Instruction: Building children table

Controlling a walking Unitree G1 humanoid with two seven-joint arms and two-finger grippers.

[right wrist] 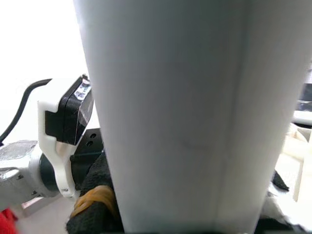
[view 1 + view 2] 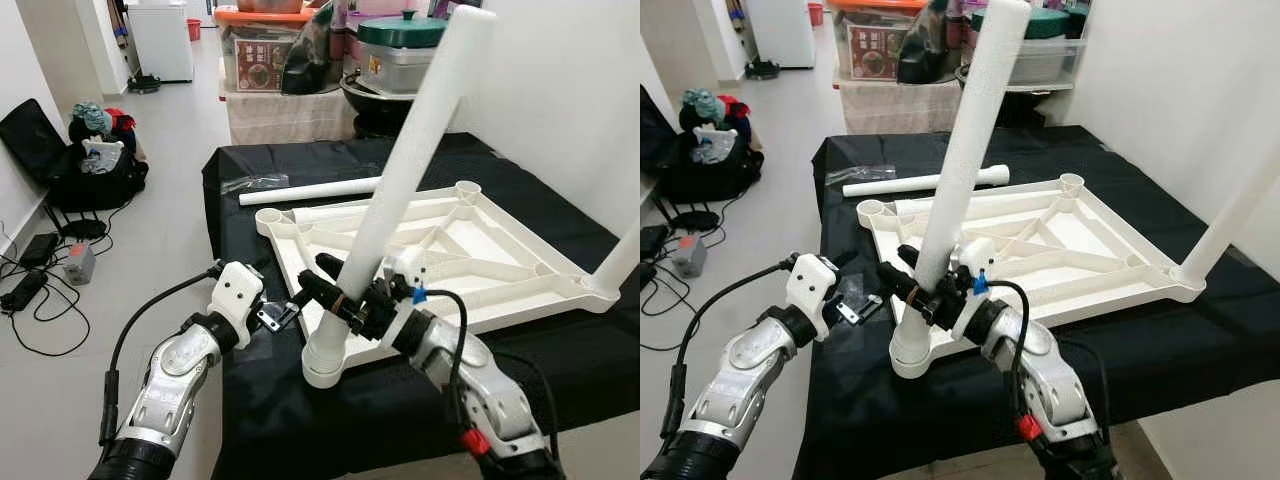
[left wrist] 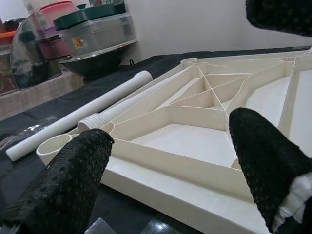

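Fingers of right gripper point(image 2: 350, 305) clamped tilted leg point(image 2: 400, 180) just above tabletop point(image 2: 480, 250) corner socket; left gripper point(image 3: 170, 161) wide, empty. Risk: leg cross-threads bc tilted.

Two silver metallic arms, ribbed black cuffs at elbows. Left gripper point(image 2: 300, 300): white housing block at wrist, black knurled fingers point(image 3: 73, 185), small silver bracket beside housing. Black cable loops along left forearm. Right gripper point(image 2: 345, 300): black fingers, tan rubber band around one, blue clip on top, black cable arching over wrist, red connector near elbow.
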